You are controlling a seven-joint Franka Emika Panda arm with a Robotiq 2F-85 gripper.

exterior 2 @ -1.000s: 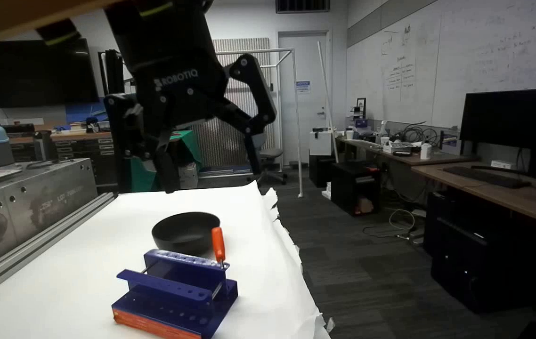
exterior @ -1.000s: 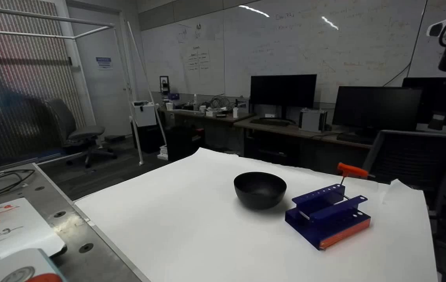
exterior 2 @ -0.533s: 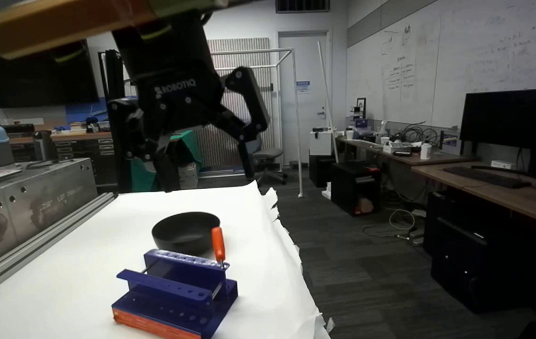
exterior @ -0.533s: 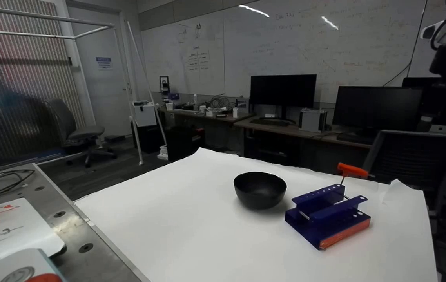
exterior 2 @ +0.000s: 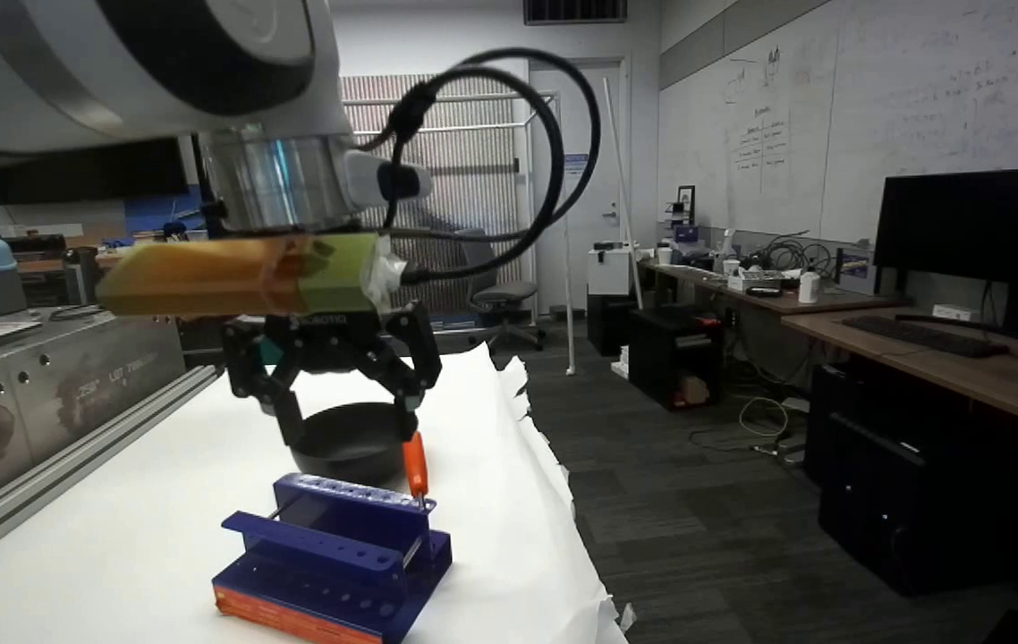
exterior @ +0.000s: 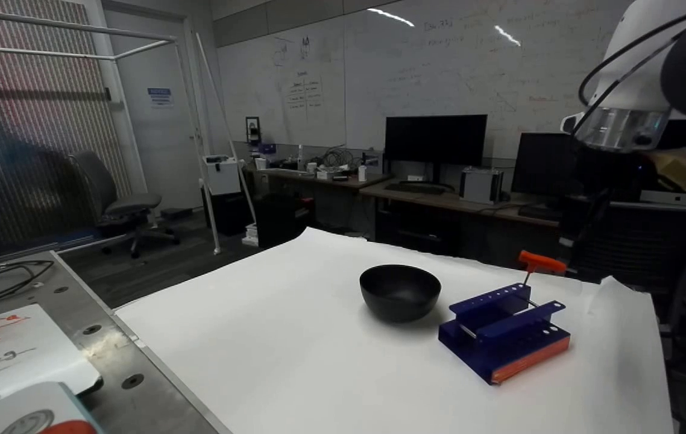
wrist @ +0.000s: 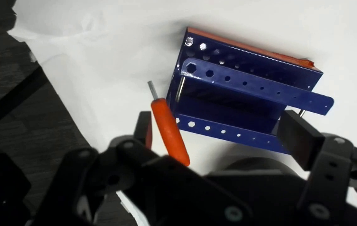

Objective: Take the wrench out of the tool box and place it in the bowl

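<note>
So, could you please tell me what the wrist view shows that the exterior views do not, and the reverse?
Only the wrist view looks onto the tool box from nearly overhead, making the six-sided shape of its holes clear.

Only the exterior views show where the wrench meets the box's rail, plus the whiteboard, the door and a monitor.

Both share the tool box, the wrench's orange handle, the white paper and the bowl, largely hidden in the wrist view by the open claw, which also shows in an exterior view.

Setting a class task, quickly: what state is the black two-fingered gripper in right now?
Black two-fingered gripper: open, holding nothing; the slim red-orange-handled wrench stands in the blue rectangular tool box.
</note>
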